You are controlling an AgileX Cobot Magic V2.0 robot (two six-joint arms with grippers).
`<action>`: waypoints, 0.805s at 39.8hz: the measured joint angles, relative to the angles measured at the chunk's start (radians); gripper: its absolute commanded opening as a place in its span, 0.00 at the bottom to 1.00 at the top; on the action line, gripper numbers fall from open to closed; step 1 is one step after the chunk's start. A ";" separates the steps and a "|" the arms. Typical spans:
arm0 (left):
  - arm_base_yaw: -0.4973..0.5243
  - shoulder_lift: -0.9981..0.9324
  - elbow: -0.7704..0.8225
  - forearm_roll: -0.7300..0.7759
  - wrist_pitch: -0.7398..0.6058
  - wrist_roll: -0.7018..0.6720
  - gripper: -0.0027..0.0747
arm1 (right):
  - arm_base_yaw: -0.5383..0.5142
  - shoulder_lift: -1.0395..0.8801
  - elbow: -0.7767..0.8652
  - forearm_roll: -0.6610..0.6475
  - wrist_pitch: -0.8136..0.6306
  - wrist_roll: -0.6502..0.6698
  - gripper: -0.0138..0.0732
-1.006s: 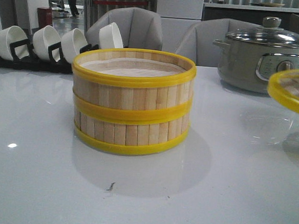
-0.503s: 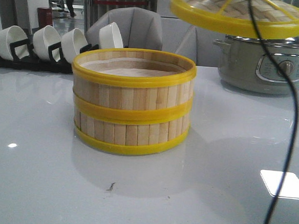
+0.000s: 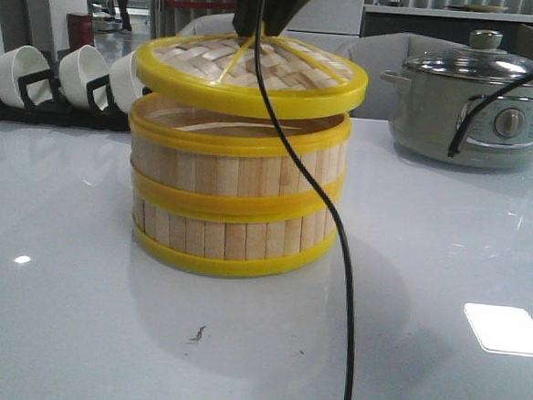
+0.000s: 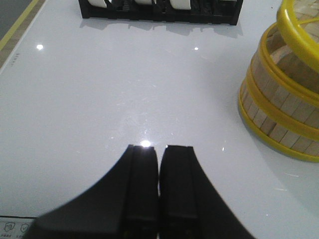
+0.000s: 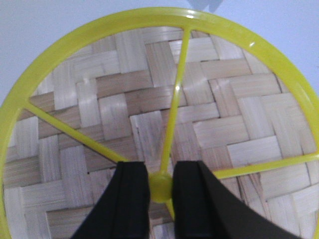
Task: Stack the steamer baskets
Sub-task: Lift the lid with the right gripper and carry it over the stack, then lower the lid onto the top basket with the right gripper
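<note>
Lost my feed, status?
Right gripper shut on lid hub. Left gripper shut, empty. Lid tilted just over baskets. Nothing in the way.

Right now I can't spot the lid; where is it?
In the front view the lid hangs tilted just above the two stacked steamer baskets, held by the right gripper.

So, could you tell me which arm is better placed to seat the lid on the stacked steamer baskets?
The right. Its gripper already pinches the woven lid by its centre hub, just above the top basket. The left gripper is shut and empty over bare table.
</note>
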 measured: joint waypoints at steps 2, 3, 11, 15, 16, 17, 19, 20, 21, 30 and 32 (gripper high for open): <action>0.000 0.000 0.000 0.000 0.000 0.000 0.14 | 0.000 0.014 -0.005 0.000 0.003 0.000 0.22; 0.000 0.000 0.000 0.000 0.000 0.000 0.14 | 0.000 0.020 -0.006 -0.006 0.007 0.000 0.22; 0.000 0.000 0.000 0.000 0.000 0.000 0.14 | 0.000 0.039 -0.010 -0.008 0.019 0.000 0.22; 0.000 0.000 0.000 0.000 0.000 0.000 0.14 | 0.000 0.039 -0.012 -0.008 0.015 0.000 0.22; 0.000 0.000 0.000 0.000 0.000 0.000 0.14 | 0.000 0.039 -0.012 -0.008 0.015 0.000 0.22; 0.000 0.000 0.000 0.000 0.000 0.000 0.14 | 0.000 0.039 -0.012 -0.008 0.015 0.000 0.22; 0.000 0.000 0.000 0.000 0.000 0.000 0.14 | 0.000 0.039 -0.012 -0.008 0.015 0.000 0.22; 0.000 0.000 0.000 0.000 0.000 0.000 0.14 | 0.000 0.039 -0.012 -0.006 0.015 0.000 0.22; 0.000 0.000 0.000 0.000 0.000 0.000 0.14 | 0.000 0.039 -0.012 -0.006 0.015 0.000 0.22; 0.000 0.000 0.000 0.000 0.000 0.000 0.14 | 0.012 0.039 -0.012 0.000 -0.010 0.000 0.22; 0.000 0.000 0.000 0.000 0.000 0.000 0.14 | 0.016 0.039 -0.012 0.010 -0.013 0.000 0.22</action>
